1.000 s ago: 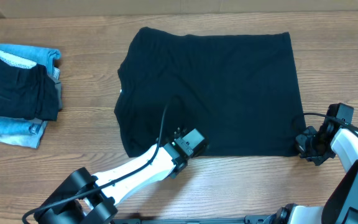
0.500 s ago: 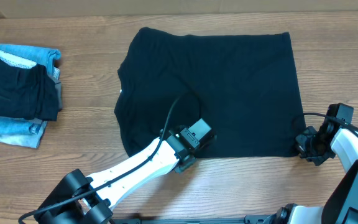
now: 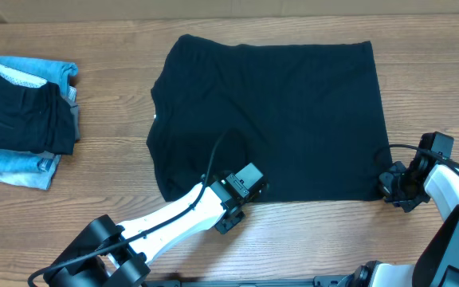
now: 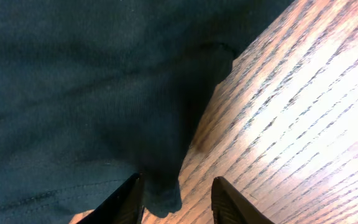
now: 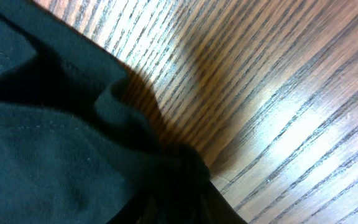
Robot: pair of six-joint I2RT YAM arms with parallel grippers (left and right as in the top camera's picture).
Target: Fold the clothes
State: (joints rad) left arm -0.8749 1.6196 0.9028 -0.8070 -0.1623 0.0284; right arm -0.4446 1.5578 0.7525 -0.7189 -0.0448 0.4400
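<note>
The black T-shirt lies flat as a wide rectangle in the middle of the table. My left gripper is at its near edge. In the left wrist view it is open, its fingers low on either side of a hem corner of the shirt. My right gripper is at the shirt's near right corner. In the right wrist view it is shut on bunched black fabric, which is pulled into a small ridge at the jaws.
A pile of light-blue denim pieces with a dark folded garment on top sits at the far left. Bare wooden table runs along the near side. The table's far edge is just beyond the shirt.
My left gripper pushed up and right onto the shirt's near edge, then drew back down and left to about where it began. The right gripper and the shirt have not visibly moved.
</note>
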